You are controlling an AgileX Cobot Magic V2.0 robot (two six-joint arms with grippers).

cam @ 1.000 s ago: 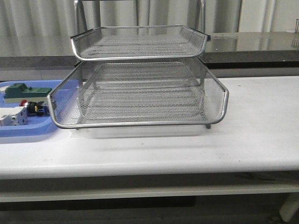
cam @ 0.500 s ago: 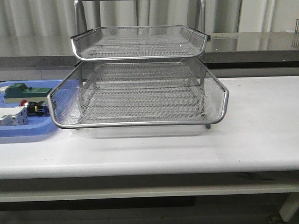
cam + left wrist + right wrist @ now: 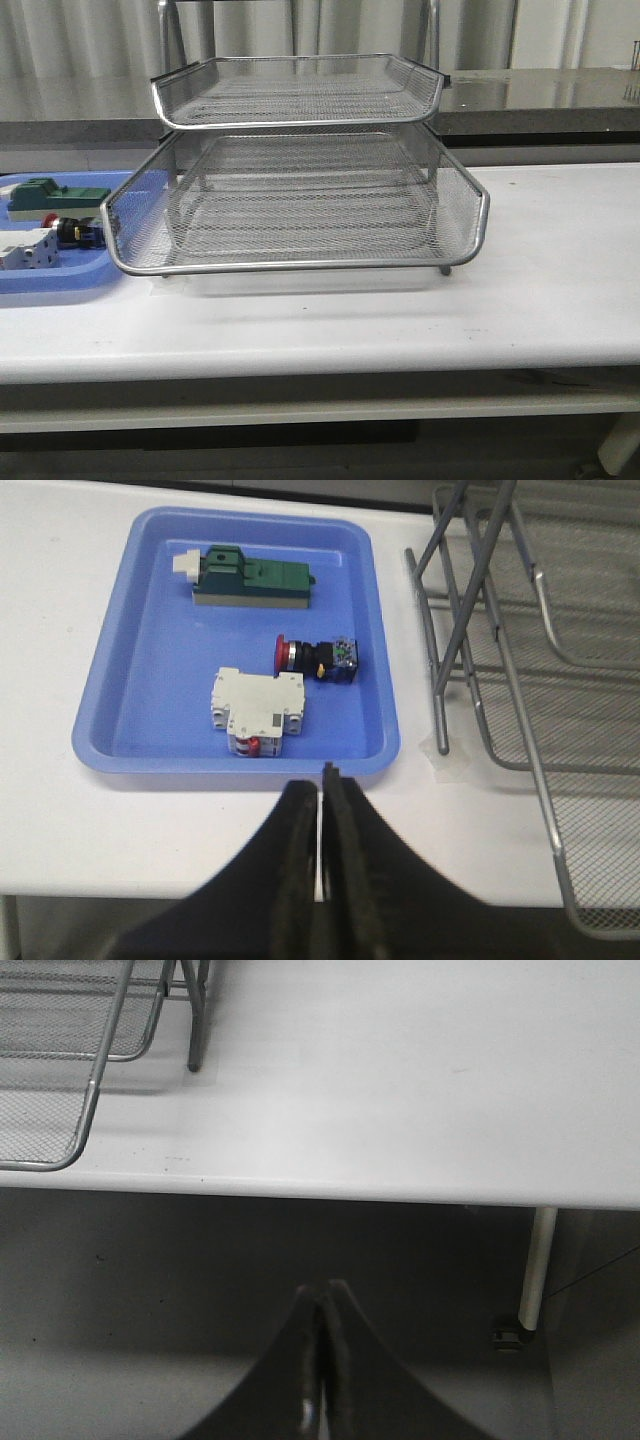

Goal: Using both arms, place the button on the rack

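Front view level, facing the rack — wrist views from above, sharing its edges.

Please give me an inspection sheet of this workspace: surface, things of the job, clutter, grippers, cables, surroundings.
Surface: white table, a few small dark specks.
Job's things: button lies on its side in the blue tray; rack stands beside the tray, its mesh trays hold nothing.
Clutter: green block and white breaker in the same tray.
Grippers: left gripper shut, empty, short of the tray; right gripper shut, empty, off the table's near edge.
Cables: nothing seen.
Surroundings: grey curtain, dark counter behind.
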